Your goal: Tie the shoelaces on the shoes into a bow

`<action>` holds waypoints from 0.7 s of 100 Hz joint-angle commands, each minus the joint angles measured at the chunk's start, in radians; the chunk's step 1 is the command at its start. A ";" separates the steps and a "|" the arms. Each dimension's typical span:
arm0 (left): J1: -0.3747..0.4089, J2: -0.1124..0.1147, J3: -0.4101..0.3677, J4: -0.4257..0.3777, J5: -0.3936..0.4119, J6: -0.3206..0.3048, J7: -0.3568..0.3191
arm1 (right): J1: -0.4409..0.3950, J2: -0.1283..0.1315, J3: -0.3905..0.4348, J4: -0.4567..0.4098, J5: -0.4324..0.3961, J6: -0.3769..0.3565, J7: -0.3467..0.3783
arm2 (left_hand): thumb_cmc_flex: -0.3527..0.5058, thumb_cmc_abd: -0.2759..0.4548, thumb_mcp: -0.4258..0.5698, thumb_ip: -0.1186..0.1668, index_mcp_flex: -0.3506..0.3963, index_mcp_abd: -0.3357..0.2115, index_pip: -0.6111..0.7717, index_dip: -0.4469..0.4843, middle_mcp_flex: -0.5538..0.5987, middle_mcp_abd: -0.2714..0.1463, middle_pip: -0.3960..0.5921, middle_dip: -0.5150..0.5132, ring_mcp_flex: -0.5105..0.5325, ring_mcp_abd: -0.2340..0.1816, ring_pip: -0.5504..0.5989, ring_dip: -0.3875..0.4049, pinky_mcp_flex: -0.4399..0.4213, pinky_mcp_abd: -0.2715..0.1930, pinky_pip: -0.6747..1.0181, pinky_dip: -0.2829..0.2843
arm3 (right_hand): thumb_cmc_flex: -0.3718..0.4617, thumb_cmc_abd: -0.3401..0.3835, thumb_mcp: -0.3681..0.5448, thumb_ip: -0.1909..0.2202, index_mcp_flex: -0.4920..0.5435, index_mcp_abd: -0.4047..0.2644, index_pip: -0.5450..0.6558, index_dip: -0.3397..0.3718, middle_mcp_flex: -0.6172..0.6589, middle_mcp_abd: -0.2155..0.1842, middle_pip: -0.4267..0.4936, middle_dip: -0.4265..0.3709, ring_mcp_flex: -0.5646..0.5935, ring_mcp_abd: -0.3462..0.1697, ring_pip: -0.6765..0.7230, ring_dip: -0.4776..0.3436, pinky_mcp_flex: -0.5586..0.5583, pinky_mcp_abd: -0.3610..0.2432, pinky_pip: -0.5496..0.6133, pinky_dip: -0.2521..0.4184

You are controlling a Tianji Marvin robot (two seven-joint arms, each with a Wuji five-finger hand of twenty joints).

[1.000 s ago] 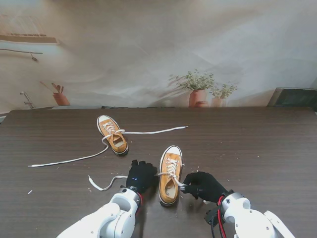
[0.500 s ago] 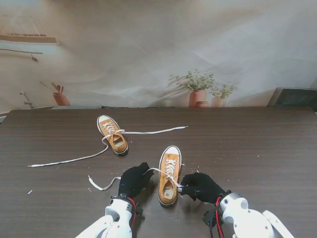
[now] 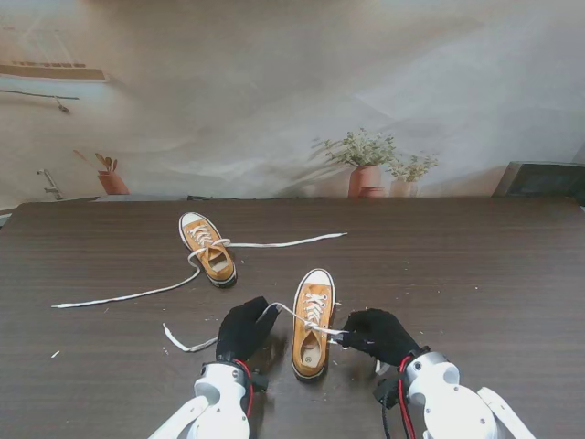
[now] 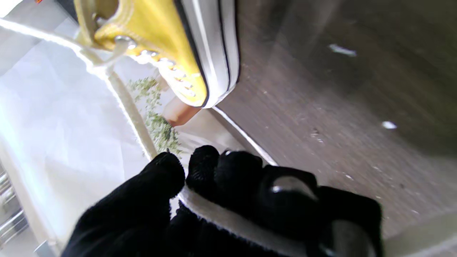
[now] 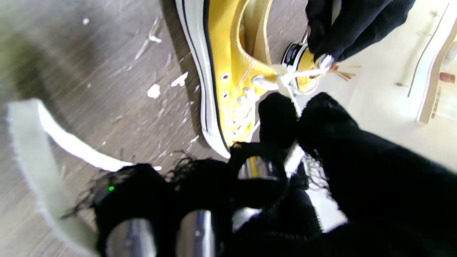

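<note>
Dark wood-grain table (image 3: 475, 274), mustard canvas shoe (image 3: 312, 322), woven white lace (image 4: 132, 114)

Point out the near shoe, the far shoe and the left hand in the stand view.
near shoe (image 3: 313, 322): stand view, on its orange laced upper.
far shoe (image 3: 210, 251): stand view, on its orange upper.
left hand (image 3: 245, 329): stand view, on the back of the black glove.

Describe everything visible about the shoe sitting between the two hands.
The near shoe is a low-top sneaker in mustard-yellow canvas-like fabric, with a white rubber toe cap and sole edged by dark stripes, and metal eyelets. It stands upright on the dark wooden table, toe pointing away from me. Its white lace is threaded but not yet tied into a bow: one strand is pinched by the left hand, the other by the right hand, both pulled outward across the tongue.
</note>
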State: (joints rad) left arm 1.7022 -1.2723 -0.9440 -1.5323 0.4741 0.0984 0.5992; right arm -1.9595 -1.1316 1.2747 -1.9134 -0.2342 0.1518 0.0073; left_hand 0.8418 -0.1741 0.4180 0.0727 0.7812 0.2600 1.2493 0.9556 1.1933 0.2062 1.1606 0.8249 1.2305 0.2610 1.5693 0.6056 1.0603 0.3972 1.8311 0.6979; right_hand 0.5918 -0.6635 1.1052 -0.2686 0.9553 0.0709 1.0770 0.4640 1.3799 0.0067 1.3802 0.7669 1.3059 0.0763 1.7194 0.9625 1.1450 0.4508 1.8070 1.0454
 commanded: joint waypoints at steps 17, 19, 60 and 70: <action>0.032 0.040 -0.025 -0.078 -0.018 0.120 -0.156 | -0.029 -0.011 0.031 0.023 -0.063 0.038 -0.056 | 0.035 0.055 -0.120 0.002 0.013 -0.028 -0.036 -0.012 0.100 -0.062 0.170 0.009 0.040 -0.116 0.175 0.003 0.048 -0.300 0.263 0.118 | 0.023 -0.002 0.020 -0.016 0.013 -0.002 0.016 -0.009 0.073 -0.009 0.111 0.038 0.001 -0.025 0.105 0.038 0.041 0.007 0.287 0.035; 0.034 0.043 -0.026 -0.083 -0.015 0.135 -0.168 | -0.032 -0.013 0.033 0.025 -0.066 0.043 -0.063 | 0.041 0.060 -0.130 0.001 0.013 -0.028 -0.037 -0.011 0.100 -0.065 0.175 0.006 0.040 -0.119 0.179 0.002 0.048 -0.306 0.263 0.123 | 0.023 -0.002 0.019 -0.016 0.014 -0.005 0.017 -0.008 0.073 -0.010 0.113 0.039 0.001 -0.025 0.105 0.039 0.041 0.006 0.287 0.036; 0.048 0.060 -0.040 -0.118 0.111 0.302 -0.187 | -0.005 -0.034 0.026 0.076 -0.096 0.190 -0.134 | 0.112 0.133 -0.246 0.006 0.015 -0.028 -0.031 0.063 0.130 -0.144 0.239 -0.018 0.040 -0.178 0.230 0.001 0.059 -0.394 0.263 0.190 | 0.045 -0.018 0.044 -0.015 0.038 0.070 0.022 0.016 0.072 -0.007 0.132 0.047 -0.001 0.012 0.109 0.061 0.041 0.010 0.287 0.052; 0.055 0.059 -0.049 -0.119 0.103 0.286 -0.182 | -0.001 -0.039 0.020 0.085 -0.124 0.198 -0.165 | 0.115 0.133 -0.259 0.008 0.006 -0.032 -0.049 0.058 0.119 -0.137 0.235 -0.020 0.039 -0.172 0.227 -0.002 0.057 -0.382 0.263 0.181 | 0.042 -0.020 0.046 -0.016 0.040 0.065 0.021 0.019 0.072 -0.010 0.135 0.049 0.000 0.009 0.109 0.065 0.042 0.006 0.287 0.055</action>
State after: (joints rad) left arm 1.7495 -1.2144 -0.9860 -1.6439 0.5824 0.3993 0.4235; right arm -1.9614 -1.1652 1.2934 -1.8360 -0.3521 0.3517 -0.1655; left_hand 0.9117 -0.1007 0.1849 0.0786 0.7802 0.2241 1.2041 0.9942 1.2414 0.0712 1.3380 0.8279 1.2400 0.1441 1.7034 0.6057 1.0746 0.2739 1.8350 0.8671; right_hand 0.5976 -0.6669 1.1043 -0.2779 0.9664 0.0996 1.0781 0.4646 1.3897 0.0073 1.4429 0.8012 1.2990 0.1017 1.7263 1.0109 1.1450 0.4511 1.8070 1.0799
